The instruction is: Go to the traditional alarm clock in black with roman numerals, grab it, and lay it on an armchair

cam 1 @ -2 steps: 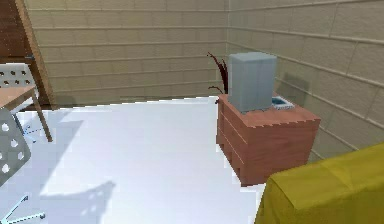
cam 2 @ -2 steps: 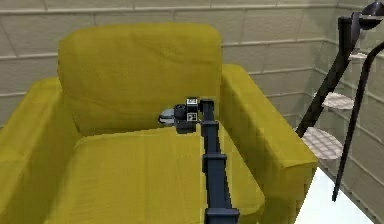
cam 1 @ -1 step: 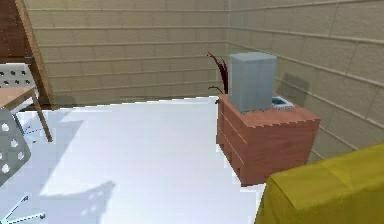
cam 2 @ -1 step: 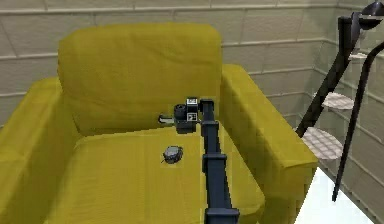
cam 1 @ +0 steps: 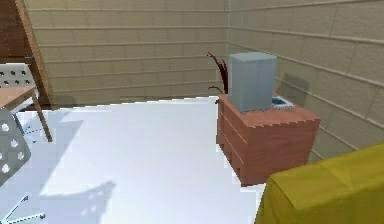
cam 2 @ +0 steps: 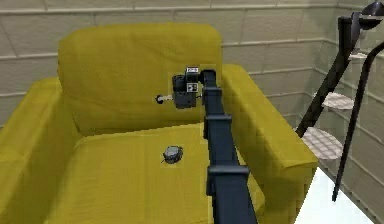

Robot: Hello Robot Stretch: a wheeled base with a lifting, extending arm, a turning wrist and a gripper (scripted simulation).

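small dark object (cam 2: 173,153) on armchair (cam 2: 110,60) seat, apart from gripper (cam 2: 162,98)

The armchair (cam 2: 120,70) is mustard yellow and stands upright, with a tall padded back and thick rounded armrests. On its seat lies a small dark thing (cam 2: 173,153), roundish with a paler grey middle, too small to name. It sits at about 6 o'clock from the arm side view's middle, well apart from both armrests. The armchair's yellow corner (cam 1: 330,190) shows at the forward view's 5 o'clock.

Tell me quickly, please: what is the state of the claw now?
Claw: cannot be told whether it holds anything. A small dark thing lies on the armchair seat.
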